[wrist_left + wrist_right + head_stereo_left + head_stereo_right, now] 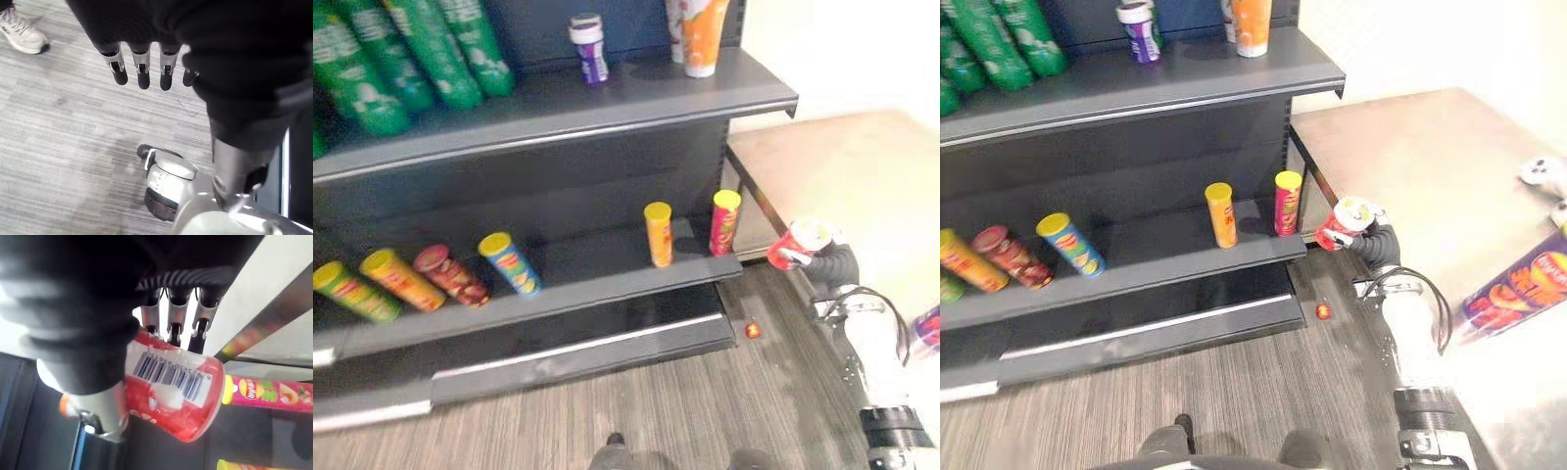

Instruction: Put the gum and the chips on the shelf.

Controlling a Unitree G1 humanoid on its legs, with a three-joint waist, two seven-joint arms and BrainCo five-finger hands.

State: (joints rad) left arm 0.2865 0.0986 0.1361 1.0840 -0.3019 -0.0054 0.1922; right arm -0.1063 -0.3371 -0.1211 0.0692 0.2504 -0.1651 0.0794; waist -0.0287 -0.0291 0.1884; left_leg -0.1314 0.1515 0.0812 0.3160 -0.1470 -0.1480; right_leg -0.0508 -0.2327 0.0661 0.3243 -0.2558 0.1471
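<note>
My right hand [832,262] is shut on a small red tub with a white lid [798,245], held in the air just right of the middle shelf's [607,279] end. In the right wrist view the fingers [173,328] and thumb curl round the red tub [171,391], which has a barcode label. A purple chips can [1518,289] stands on the steel table [1430,147] to the right. A purple-and-white gum bottle [590,47] stands on the upper shelf [636,103]. My left hand [142,63] hangs over the floor with straight fingers, holding nothing.
Yellow [658,233] and pink [724,221] chips cans stand at the middle shelf's right end; several more cans stand to the left. Green bottles [411,49] and an orange tube [703,34] fill the upper shelf. A small red thing [753,331] lies on the floor. A person's shoe [19,32] is nearby.
</note>
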